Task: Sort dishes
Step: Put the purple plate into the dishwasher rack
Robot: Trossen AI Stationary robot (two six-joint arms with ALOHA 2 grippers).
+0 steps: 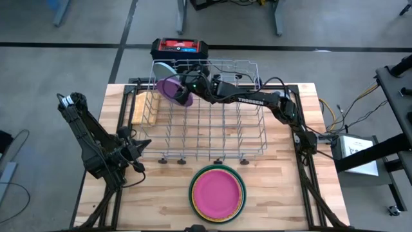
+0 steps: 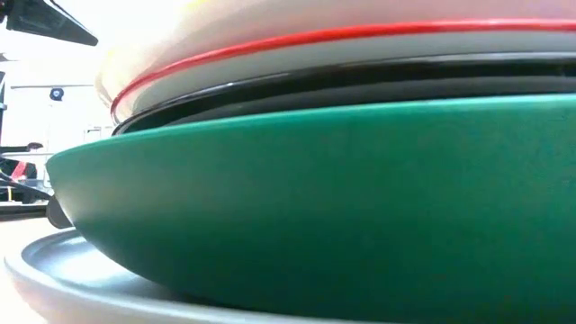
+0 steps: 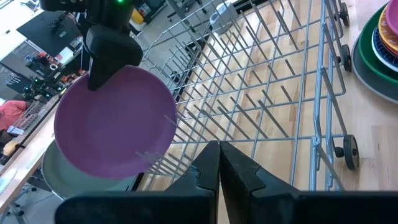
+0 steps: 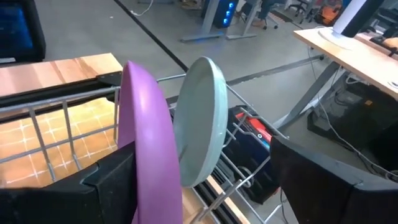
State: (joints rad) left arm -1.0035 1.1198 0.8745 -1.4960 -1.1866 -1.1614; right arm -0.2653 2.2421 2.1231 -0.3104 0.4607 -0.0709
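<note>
A silver wire dish rack (image 1: pixel 212 122) fills the middle of the table. At its far left corner a pale blue plate (image 4: pixel 199 124) stands on edge in the tines. A purple plate (image 4: pixel 146 143) stands on edge beside it, between the open fingers of my right gripper (image 1: pixel 182 90), and its lower rim (image 3: pixel 146 163) reaches the rack's wires. A stack of plates (image 1: pixel 217 192), pink on top of green, lies near the table's front edge. My left gripper (image 3: pixel 219 146) hovers shut at the table's left, short of the rack. My right gripper reaches over the rack from the table's right side, its fingers astride the purple plate's upper part. One finger (image 4: pixel 106 180) lies close along the plate's face, and I cannot tell whether it touches. The other finger (image 4: pixel 323 180) stands well clear.
A red and black box (image 1: pixel 180 46) sits beyond the rack's far side. In the low view the stack fills the picture: a green plate (image 2: pixel 315 198) on a grey one (image 2: pixel 54 270). Bare wood lies left and right of the stack.
</note>
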